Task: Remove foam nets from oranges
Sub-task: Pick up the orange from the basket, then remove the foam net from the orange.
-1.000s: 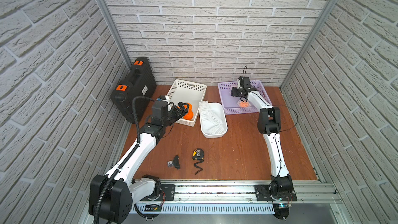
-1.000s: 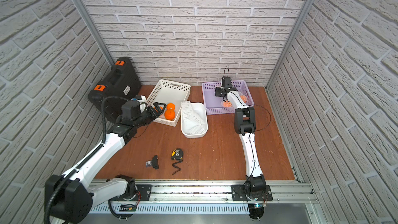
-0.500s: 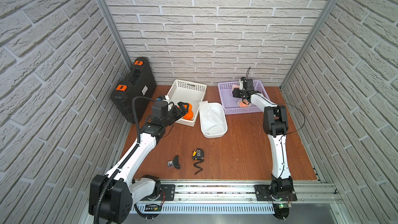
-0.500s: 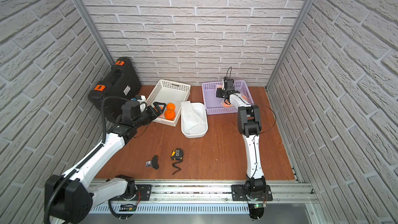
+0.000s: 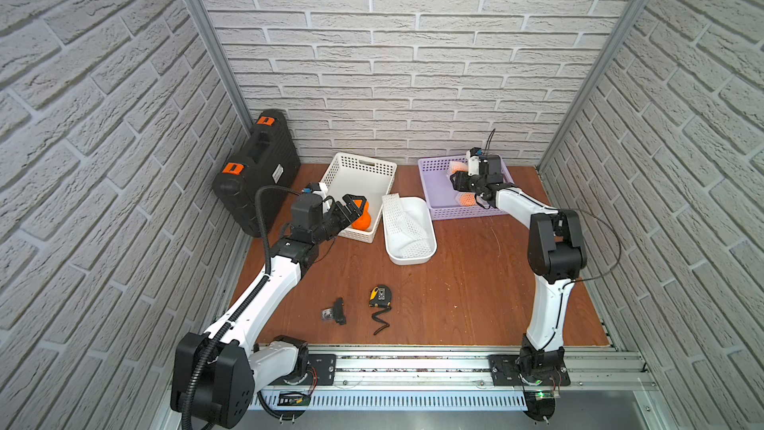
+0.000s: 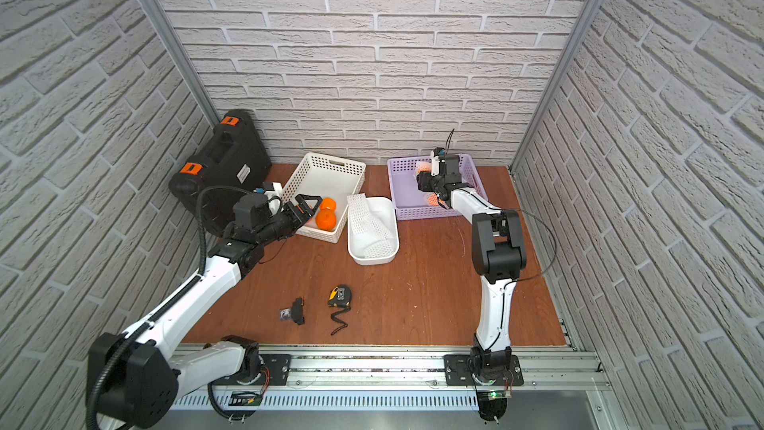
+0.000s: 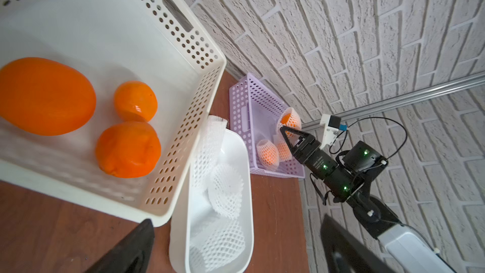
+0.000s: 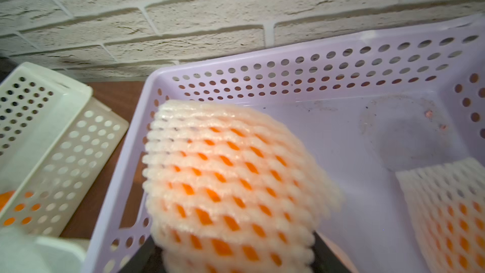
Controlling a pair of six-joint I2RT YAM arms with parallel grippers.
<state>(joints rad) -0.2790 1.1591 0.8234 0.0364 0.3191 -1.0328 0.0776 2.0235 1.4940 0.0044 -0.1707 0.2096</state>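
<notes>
Wooden tabletop (image 5: 475, 283): white basket (image 5: 364, 158), white tub (image 5: 413, 260), lilac basket (image 5: 459, 213), tape measure (image 5: 380, 296), small black object (image 5: 338, 311).

No text can be read. The case (image 5: 256, 171) carries a white sticker (image 5: 278, 174), the tape measure (image 5: 380, 296) a small plate, and the right tool (image 7: 286, 141) has tiny white print on its body, all too small to read.

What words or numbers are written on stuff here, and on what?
No text here can be read.
Sticker on the case: too small to read.
Label on the tape measure: too small to read.
</notes>
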